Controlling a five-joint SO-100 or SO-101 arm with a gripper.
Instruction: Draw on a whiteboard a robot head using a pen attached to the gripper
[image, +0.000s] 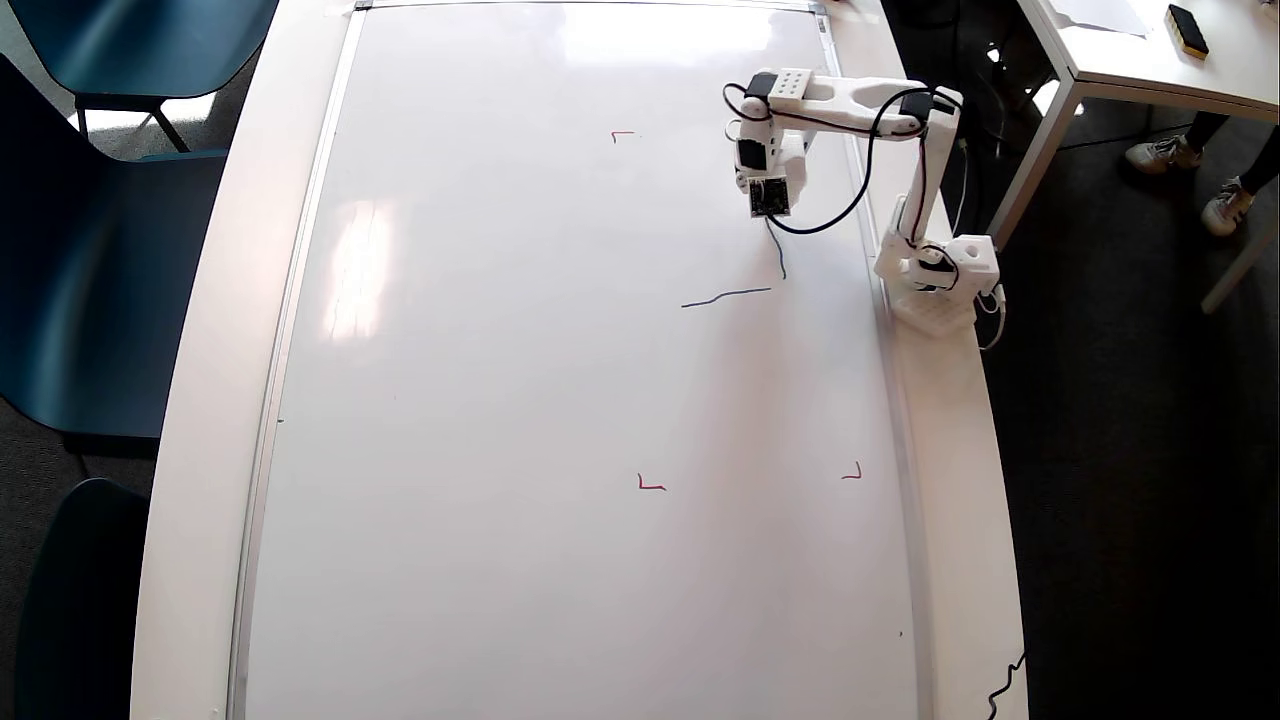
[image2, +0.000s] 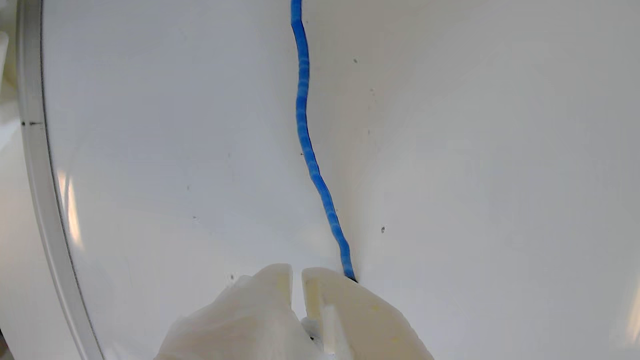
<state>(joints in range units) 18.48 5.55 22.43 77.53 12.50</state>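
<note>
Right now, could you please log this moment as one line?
gripper: nearly closed | pen: hidden | whiteboard: two blue strokes | robot head: barely begun

Blue chairs left; second white table, yellow-black eraser, someone's sneakers right

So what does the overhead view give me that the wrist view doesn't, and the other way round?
Only the overhead view shows most of the glossy white whiteboard, three small red corner marks, a separate near-horizontal blue stroke and the white arm's square base. Only the wrist view shows the white plastic pincer close up, with a narrow slit between its tips, and a dark tip touching the board where the line ends. Both show the thin blue line trailing from the pincer.
</note>
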